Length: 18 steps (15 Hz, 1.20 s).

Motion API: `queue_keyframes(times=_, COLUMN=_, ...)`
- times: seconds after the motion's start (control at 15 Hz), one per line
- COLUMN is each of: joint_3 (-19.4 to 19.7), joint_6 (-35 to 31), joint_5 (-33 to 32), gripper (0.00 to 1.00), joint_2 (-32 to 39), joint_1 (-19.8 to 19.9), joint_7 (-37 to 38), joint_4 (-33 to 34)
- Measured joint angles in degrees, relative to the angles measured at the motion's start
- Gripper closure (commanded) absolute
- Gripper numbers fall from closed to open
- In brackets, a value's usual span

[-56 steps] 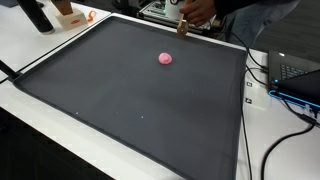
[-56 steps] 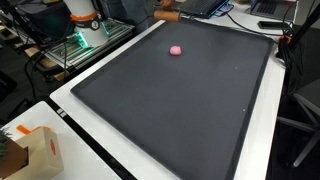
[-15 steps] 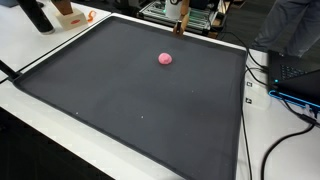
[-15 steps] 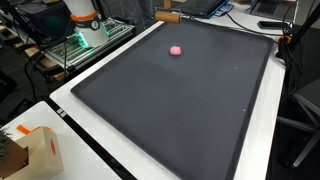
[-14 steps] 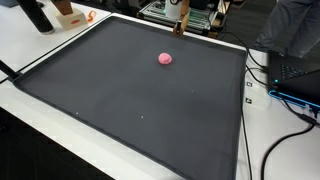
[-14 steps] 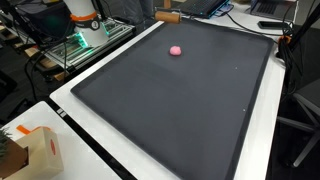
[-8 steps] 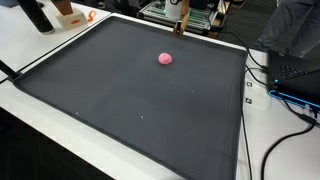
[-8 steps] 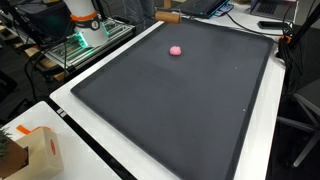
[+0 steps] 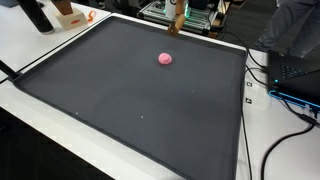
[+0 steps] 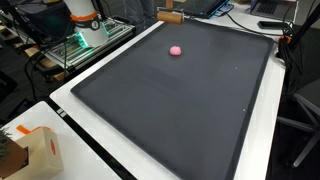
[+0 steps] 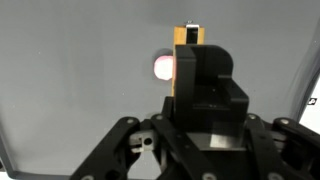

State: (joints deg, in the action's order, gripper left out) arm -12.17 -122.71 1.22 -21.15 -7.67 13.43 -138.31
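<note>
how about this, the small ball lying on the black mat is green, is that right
Not quite. The ball is pink, not green. It does lie on the black mat, and both exterior views show its pink colour plainly.

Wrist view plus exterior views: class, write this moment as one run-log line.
gripper: above black mat | nearest: wooden object at jaws, grip unclear | pink ball: on mat, apart from wooden object
</note>
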Motion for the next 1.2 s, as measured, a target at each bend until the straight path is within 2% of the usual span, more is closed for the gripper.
queue_keyframes(times=0.2, joint_3=3.16, joint_6=0.00, joint_5=0.29, gripper=0.76, joint_2=1.22, joint_1=0.44, joint_7=-3.24, joint_4=1.95)
queue_keyframes(times=0.4, joint_3=7.08, joint_6=0.00, joint_5=2.19, gripper=0.76, joint_2=2.84, joint_1=1.06, joint_7=-9.91, joint_4=3.49)
queue_keyframes(times=0.73, joint_3=13.86, joint_6=-0.01, joint_5=9.77, gripper=0.76, joint_2=6.60, joint_1=2.07, joint_7=-24.18, joint_4=4.84)
queue_keyframes(times=1.13, joint_3=18.61, joint_6=-0.01, joint_5=19.87, gripper=0.76, joint_2=11.30, joint_1=4.18, joint_7=-37.58, joint_4=4.48)
queue_keyframes(times=1.2, joint_3=19.08, joint_6=-0.01, joint_5=20.77, gripper=0.51, joint_2=12.03, joint_1=4.73, joint_7=-39.23, joint_4=4.42)
